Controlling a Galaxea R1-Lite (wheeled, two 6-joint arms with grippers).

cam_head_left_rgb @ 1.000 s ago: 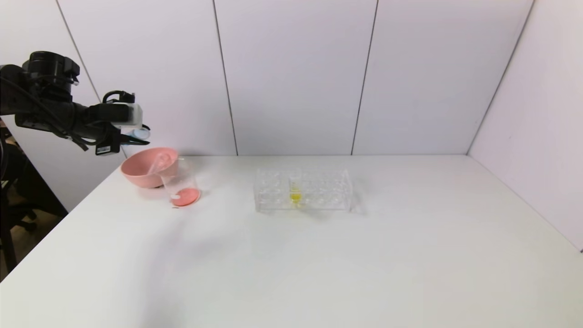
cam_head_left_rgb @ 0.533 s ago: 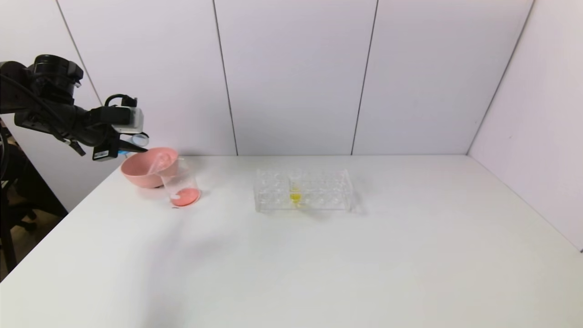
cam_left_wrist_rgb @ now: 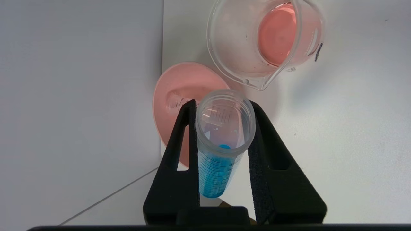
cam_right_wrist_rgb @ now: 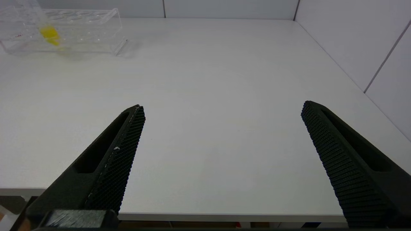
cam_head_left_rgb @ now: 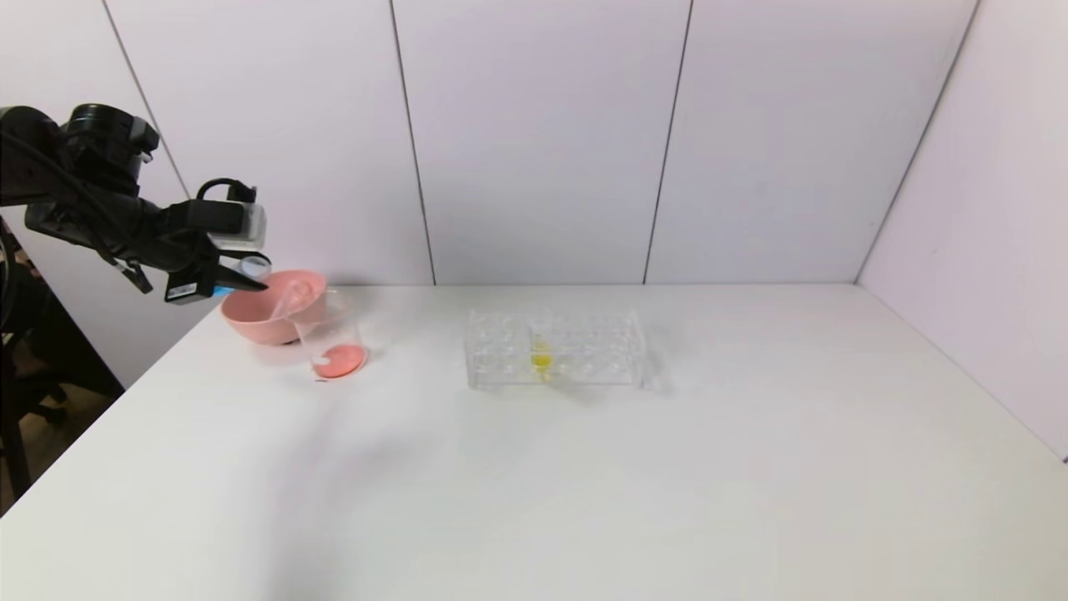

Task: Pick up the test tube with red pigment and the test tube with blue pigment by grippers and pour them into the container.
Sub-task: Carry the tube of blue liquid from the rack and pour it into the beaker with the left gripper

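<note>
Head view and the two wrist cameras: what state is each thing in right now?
Left gripper: shut on blue test tube.
Blue test tube: still holds blue liquid.
Beaker: upright, red liquid inside.
Pink bowl: holds an empty tube.
Rack: holds one yellow tube.
Right gripper: open, empty.

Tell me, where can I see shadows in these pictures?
Head view: soft grey shadows lie on the table beside the tube rack. Left wrist view: the container casts a faint shadow. Right wrist view: the rack's shadow is pale and blurry-edged.
</note>
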